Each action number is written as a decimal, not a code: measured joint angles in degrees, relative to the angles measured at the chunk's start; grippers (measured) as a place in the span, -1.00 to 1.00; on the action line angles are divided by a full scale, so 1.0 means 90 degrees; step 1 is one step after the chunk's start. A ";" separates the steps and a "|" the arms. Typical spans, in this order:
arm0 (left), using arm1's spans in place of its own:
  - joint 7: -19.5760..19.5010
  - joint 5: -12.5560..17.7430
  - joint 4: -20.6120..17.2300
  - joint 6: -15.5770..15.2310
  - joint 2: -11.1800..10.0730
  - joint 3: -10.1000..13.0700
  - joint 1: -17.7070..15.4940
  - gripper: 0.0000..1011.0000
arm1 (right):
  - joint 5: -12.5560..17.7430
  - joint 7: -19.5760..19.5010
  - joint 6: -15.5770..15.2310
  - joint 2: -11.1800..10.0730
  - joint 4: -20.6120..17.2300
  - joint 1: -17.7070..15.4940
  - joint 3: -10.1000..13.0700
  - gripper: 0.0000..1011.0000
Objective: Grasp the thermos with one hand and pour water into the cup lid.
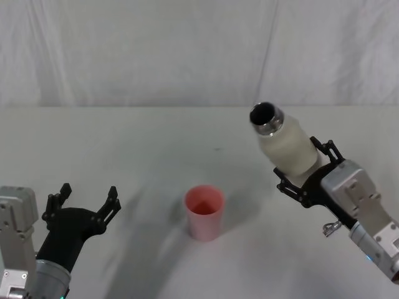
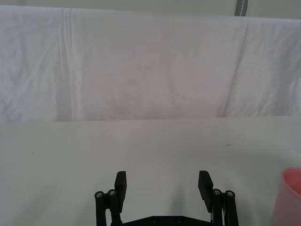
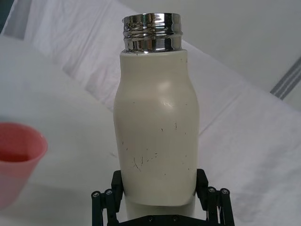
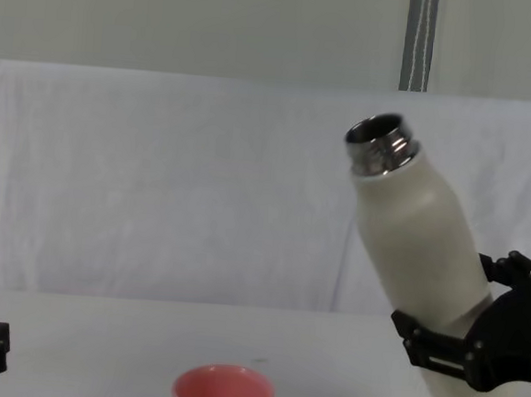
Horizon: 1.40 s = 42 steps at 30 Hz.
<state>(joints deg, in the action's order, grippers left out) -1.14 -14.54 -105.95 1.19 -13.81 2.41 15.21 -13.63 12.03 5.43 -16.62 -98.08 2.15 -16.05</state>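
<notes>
The thermos (image 1: 288,144) is held off the desk (image 1: 156,143) by the right gripper (image 1: 305,171), whose black fingers (image 3: 107,200) are closed around its lower body — one on each side. The bottle is tilted, its open steel neck (image 4: 379,145) leaning towards the robot's left and up, no cap on it. In the chest view the neck is seen well above and to the right of the cup lid (image 4: 224,390). The cup lid stands upright on the desk near the middle, between the two arms, its inside showing pink with a darker patch at the bottom. The left gripper (image 1: 85,200) is kept low at the left, near the desk's front — its fingers are spread wide and nothing is held between them.
</notes>
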 joint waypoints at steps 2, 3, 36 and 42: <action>0.0000 0.0000 0.0000 0.0000 0.0000 0.0000 0.0000 0.98 | 0.0142 0.0018 0.0016 0.0035 0.0001 -0.0024 0.0038 0.88; 0.0000 0.0000 0.0000 0.0000 0.0000 0.0000 0.0000 0.98 | 0.0283 0.0040 0.0031 0.0071 0.0012 -0.0050 0.0075 0.88; 0.0000 0.0000 0.0000 0.0000 0.0000 0.0000 0.0000 0.98 | 0.2279 0.0087 0.0044 0.0723 0.0516 -0.0207 0.0623 0.88; 0.0000 0.0000 0.0000 0.0000 0.0000 0.0000 0.0000 0.98 | 0.2468 0.0079 0.0041 0.0788 0.0606 -0.0184 0.0665 0.88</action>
<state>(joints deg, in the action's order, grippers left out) -1.14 -14.55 -105.95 1.19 -13.81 2.41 15.21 8.58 12.74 5.80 -9.53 -92.63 0.49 -10.06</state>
